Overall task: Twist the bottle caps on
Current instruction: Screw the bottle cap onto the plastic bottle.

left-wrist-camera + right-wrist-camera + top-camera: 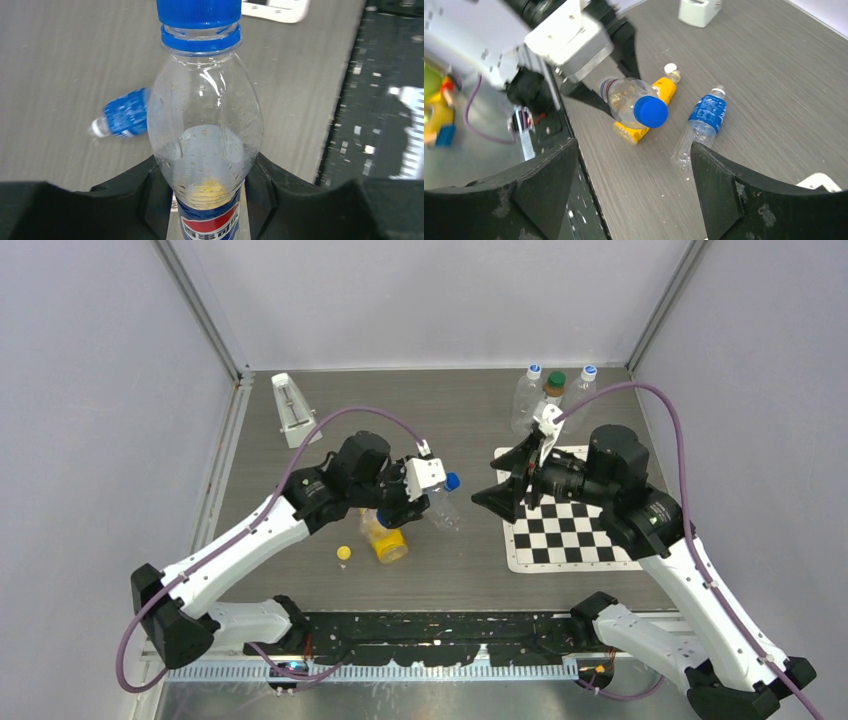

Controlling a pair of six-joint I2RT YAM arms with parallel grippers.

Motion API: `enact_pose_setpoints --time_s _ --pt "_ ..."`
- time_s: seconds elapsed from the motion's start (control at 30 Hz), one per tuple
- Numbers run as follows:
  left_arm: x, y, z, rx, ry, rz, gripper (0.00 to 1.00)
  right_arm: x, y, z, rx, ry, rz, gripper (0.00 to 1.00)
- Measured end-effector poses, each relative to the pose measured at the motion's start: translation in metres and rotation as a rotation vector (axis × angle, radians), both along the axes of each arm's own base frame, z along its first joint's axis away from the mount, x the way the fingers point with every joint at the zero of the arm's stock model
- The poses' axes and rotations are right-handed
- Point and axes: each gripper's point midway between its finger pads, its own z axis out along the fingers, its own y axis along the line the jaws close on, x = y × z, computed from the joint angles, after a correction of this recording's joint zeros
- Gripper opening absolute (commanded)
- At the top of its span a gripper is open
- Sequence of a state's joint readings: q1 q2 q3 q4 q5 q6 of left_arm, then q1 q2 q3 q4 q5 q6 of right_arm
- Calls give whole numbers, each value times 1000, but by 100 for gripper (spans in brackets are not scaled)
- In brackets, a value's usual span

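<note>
While left gripper (207,182) is pinching bottle (205,130) sideways, blue cap (650,111) pointing 3 o'clock, probably for partner's twist, right gripper (633,147) is hanging spread wide, empty.

Blue cap (198,11): seated on neck of clear bottle (205,130), held tilted above the desk (460,420).
Yellow cap (344,552): loose, flat on desk, just beside lying yellow bottle (388,543).
White cap (719,90): on neck of blue-labelled bottle (704,115) lying on its side.

arms (240,545): white shells, black joints | cables (350,409): purple, looping | right claw (633,150): black, scuffed
</note>
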State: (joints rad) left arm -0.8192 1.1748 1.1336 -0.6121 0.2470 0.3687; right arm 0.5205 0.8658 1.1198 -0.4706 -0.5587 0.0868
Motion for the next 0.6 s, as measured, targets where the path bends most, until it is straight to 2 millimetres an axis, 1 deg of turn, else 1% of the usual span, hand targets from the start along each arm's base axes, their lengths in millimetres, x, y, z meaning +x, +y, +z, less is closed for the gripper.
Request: enact_pose_setpoints --time_s 0.07,0.17,0.27,0.47,0.6 --pt "-11 -7 1 -6 69 -68 0 -9 2 -4 -39 -59 82 86" --pt "-27 -16 2 -7 161 -153 0 -20 5 -19 -107 -133 213 83" --pt "-39 -23 3 -5 229 -229 0 -30 6 -27 -140 -177 301 80" --pt "-57 -24 6 -6 289 -321 0 -42 10 -34 -159 -235 424 71" --pt "-62 -24 8 -13 294 -355 0 -44 11 -39 -164 -238 458 64"
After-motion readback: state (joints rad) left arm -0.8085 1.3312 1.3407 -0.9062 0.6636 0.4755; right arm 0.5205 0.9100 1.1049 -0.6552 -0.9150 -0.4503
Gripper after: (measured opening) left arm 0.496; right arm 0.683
